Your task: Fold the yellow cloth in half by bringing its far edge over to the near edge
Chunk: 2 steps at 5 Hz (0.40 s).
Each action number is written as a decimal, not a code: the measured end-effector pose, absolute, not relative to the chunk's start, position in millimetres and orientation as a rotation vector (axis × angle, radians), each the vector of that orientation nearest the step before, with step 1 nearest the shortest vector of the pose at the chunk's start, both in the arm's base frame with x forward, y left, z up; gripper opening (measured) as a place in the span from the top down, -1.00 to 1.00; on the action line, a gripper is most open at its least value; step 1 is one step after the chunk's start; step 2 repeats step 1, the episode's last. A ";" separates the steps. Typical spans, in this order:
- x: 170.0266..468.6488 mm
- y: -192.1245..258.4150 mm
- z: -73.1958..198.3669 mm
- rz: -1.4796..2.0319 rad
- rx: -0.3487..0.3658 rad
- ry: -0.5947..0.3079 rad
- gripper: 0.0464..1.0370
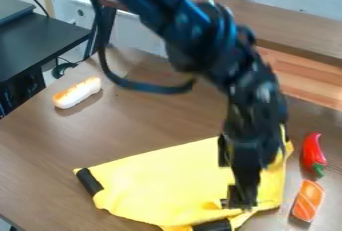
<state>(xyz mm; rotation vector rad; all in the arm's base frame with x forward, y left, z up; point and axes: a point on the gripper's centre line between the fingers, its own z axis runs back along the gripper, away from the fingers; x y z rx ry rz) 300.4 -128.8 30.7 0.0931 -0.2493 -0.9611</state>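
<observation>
The black gripper (239, 205) is positioned at the yellow, black-cornered fabric cloth (163, 180), spread on the brown table (133, 132). Whether the gripper is open or clamped cannot be determined. A red toy chili pepper (312, 151) is located nearby.

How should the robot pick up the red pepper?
I'd come straight down from above and pinch the red pepper across its fat red middle, one side each. It lies flat, long and narrow, so that's likely steadiest. Skip the thin green stem, which points toward the striped orange piece. Careful: the yellow cloth is close by.
</observation>
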 end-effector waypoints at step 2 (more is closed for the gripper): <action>336.4 -103.8 45.4 -0.853 0.063 -0.267 -0.93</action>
